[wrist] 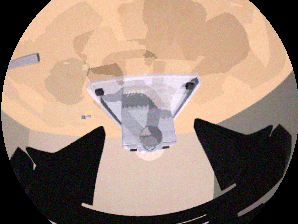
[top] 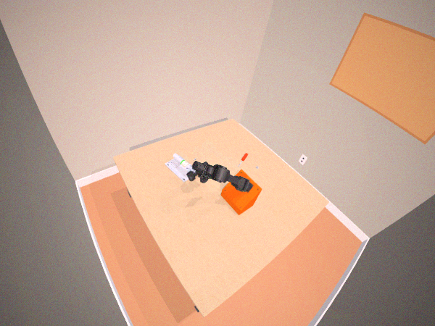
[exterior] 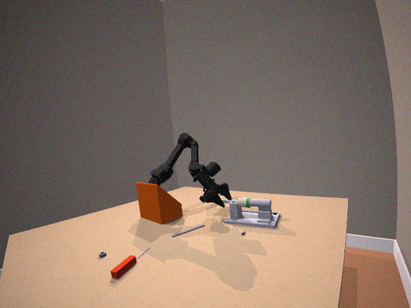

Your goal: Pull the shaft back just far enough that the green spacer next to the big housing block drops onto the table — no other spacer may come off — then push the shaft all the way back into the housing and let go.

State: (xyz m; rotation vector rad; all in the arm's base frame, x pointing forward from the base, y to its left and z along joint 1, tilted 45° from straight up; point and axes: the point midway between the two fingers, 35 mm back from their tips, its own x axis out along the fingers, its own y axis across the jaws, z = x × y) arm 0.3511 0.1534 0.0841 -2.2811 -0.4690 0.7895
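The green spacer (top: 182, 161) (exterior: 247, 202) sits on the shaft line against the big housing block (top: 177, 156) (exterior: 261, 202). Cream spacers (exterior: 242, 202) sit between it and the smaller grey post (exterior: 234, 211) (wrist: 131, 127). The shaft (exterior: 225, 200) (wrist: 151, 136) sticks out of the post toward the arm; the wrist view shows its round end. The grey base plate (exterior: 251, 224) (wrist: 145, 77) lies flat. My gripper (top: 193, 170) (exterior: 227, 202) (wrist: 149, 127) is open and empty, its fingertips on either side of the shaft's outer end. The wrist view shows the rounded edge of a cream spacer past the post.
The orange arm base (top: 239, 203) (exterior: 151, 203) stands behind the gripper. A grey rod (exterior: 188, 231) (wrist: 25, 61) and a small bolt (exterior: 243, 233) (wrist: 86, 117) lie beside the fixture. A red screwdriver (top: 244, 156) (exterior: 124, 267) and a nut (top: 257, 167) (exterior: 102, 254) lie farther off.
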